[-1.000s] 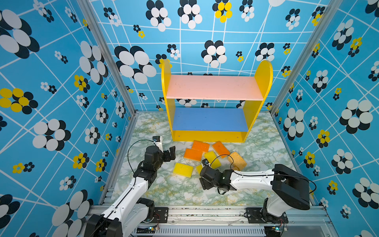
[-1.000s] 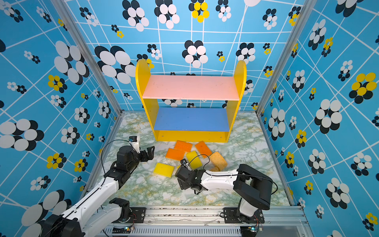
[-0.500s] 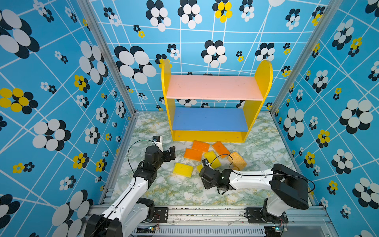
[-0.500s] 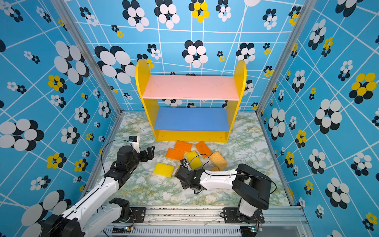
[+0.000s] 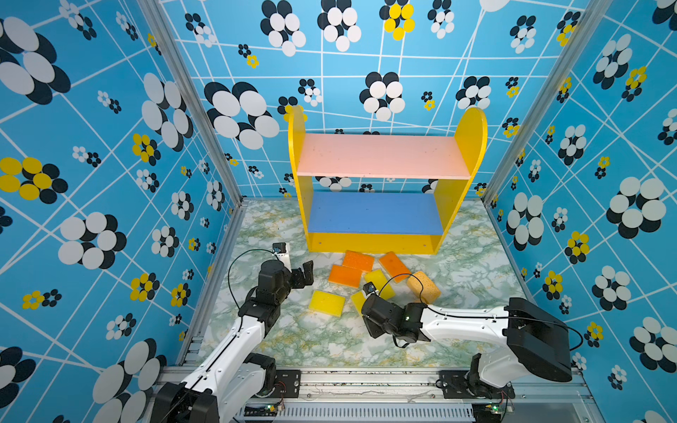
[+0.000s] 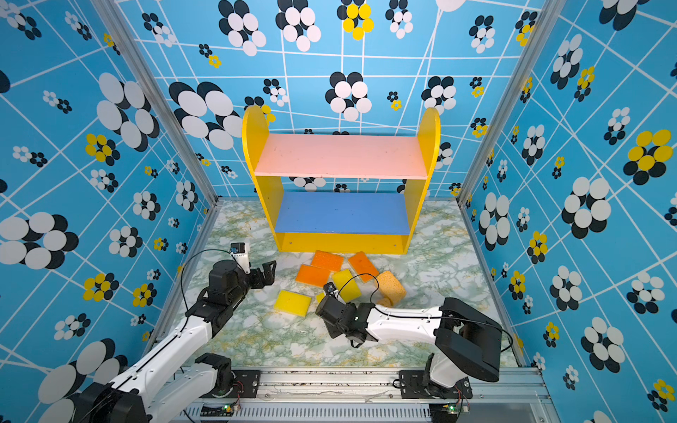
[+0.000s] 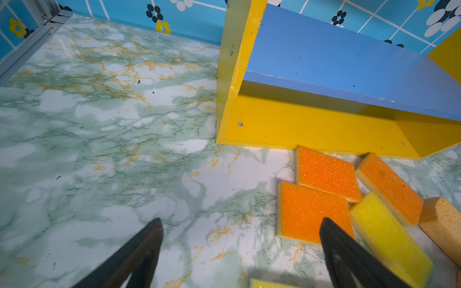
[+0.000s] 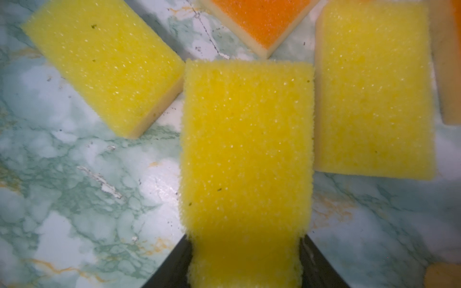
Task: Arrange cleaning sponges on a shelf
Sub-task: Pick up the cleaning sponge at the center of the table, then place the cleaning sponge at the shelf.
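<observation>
The shelf (image 5: 381,155) stands at the back with its pink and blue boards bare. The cleaning sponges lie on the floor in front of it: three orange ones (image 5: 358,260) (image 5: 344,275) (image 5: 394,266), two yellow ones (image 5: 327,303) (image 5: 379,282) and a tan block (image 5: 425,287). My right gripper (image 8: 245,249) is shut on a third yellow sponge (image 8: 247,149), whose near end is squeezed between the jaws; only a corner of it (image 5: 357,300) shows in the top views. My left gripper (image 5: 306,273) hovers open just left of the orange sponges, its fingers (image 7: 149,239) holding nothing.
Patterned blue walls and metal corner posts (image 5: 190,102) close in the marble floor (image 5: 329,340) on three sides. A metal rail (image 5: 366,377) with both arm bases runs along the front edge. The shelf's yellow side panel (image 7: 232,74) stands close ahead of my left gripper.
My right gripper's jaws have closed on the yellow sponge, and the arm has shifted slightly. The left arm has not moved.
</observation>
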You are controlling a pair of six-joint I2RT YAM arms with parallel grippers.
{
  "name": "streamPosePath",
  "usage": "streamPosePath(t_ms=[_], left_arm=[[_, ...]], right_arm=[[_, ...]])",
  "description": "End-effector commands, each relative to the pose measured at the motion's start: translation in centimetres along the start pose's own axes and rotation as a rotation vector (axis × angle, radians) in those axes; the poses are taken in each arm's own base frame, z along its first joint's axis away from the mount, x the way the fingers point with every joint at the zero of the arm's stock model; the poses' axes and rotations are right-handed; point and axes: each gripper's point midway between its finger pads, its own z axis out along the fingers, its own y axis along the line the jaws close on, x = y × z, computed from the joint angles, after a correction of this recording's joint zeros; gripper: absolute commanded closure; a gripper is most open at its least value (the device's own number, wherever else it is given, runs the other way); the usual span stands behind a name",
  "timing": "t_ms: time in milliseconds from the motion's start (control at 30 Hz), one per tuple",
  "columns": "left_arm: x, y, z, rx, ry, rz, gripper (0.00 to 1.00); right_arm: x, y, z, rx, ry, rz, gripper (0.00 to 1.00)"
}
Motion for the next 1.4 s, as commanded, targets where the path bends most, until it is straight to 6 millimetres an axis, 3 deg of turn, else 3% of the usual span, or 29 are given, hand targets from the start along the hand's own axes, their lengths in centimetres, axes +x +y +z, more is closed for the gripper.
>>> streamPosePath(t_ms=[0,133,500,800,1067,1367], left_arm=[[0.2,-0.3,0.1,0.012,0.002,0.018,0.01],[0.1,-0.3,0.1,0.013,-0.001,0.021,0.01],[-0.6,-0.5,0.1,0.017,-0.017,0.035,0.01],[-0.9,-0.7,0.7,0.025,-0.008,0.05,0.01],[-1.2,-0.8,0.8,0.027,-0.015,0.063,0.01],[-1.1,-0.3,0.5,0.012,-0.014,0.079,0.01]], right_arm=[[-0.4,-0.2,-1.0,-0.011,-0.046,-0.012,0.43],[-1.7,-1.2,-2.3,-0.014,-0.118,0.023,0.43],[-5.6,-7.4,-3.6,0.06,-0.246,0.182,0.42],[-8.8,-12.3,-2.0,0.14,-0.32,0.268,0.42],[-10.2,-15.6,-0.5,0.215,-0.372,0.346,0.42],[-10.5,-18.7,1.9,0.288,-0.41,0.429,0.42]])
